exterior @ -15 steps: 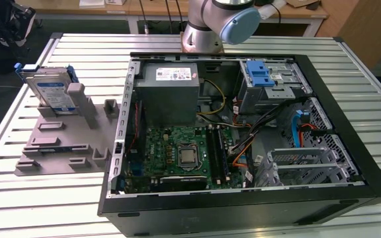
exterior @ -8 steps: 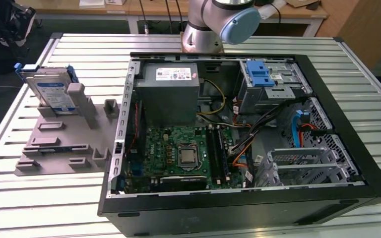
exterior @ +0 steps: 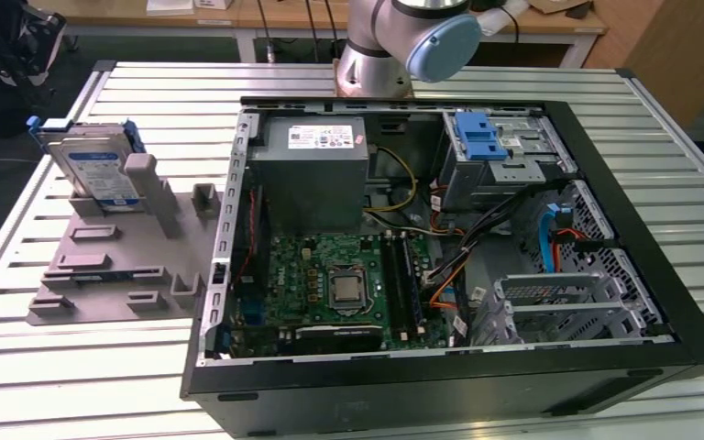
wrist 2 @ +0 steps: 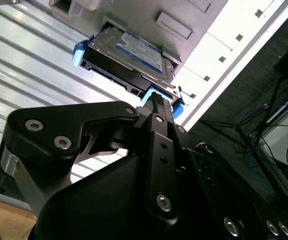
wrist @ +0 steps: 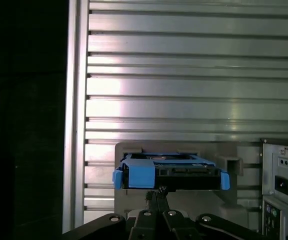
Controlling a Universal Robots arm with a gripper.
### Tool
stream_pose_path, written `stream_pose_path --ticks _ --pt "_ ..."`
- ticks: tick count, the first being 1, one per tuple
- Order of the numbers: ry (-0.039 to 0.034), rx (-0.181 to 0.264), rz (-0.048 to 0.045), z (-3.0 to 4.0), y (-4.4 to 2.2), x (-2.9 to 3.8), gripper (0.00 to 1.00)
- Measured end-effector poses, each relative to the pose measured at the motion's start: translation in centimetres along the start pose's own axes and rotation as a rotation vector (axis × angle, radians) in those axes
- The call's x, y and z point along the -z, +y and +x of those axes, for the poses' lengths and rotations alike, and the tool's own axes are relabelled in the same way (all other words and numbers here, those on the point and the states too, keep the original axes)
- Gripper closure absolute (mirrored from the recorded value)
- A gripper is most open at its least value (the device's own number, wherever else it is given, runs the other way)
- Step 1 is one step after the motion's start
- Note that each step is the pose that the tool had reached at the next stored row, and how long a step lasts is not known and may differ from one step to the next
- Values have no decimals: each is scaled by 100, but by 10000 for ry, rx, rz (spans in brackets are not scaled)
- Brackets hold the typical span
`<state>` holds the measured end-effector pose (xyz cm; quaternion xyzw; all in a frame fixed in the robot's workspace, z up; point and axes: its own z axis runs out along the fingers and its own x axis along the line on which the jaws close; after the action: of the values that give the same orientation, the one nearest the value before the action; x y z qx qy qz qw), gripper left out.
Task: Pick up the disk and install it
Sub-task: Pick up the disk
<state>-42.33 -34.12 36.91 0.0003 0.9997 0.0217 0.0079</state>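
The disk [exterior: 92,165] is a silver drive with a white-and-blue label in a blue bracket. It leans on edge in a grey holder [exterior: 120,266] on the slatted table, at the exterior view's left, outside the computer case. Both wrist views show the disk [wrist 2: 134,50] [wrist: 171,172] in front of my gripper [wrist: 158,191] [wrist 2: 156,100]. The black fingertips are pressed together with nothing between them. The gripper stays apart from the disk, its tips aimed at the disk's near edge.
An open computer case [exterior: 645,275] lies at the table's middle, with a grey power-supply box [exterior: 315,156], a motherboard [exterior: 340,284] and a drive cage with a blue latch [exterior: 480,137]. The arm's base [exterior: 383,55] stands behind it. The case's rear corner [wrist: 284,185] appears beside the holder.
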Motion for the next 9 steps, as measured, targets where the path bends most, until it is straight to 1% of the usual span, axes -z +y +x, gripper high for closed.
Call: stream_pose_path --ticks 9 --pt "8 192 -3 0 0 0 89"
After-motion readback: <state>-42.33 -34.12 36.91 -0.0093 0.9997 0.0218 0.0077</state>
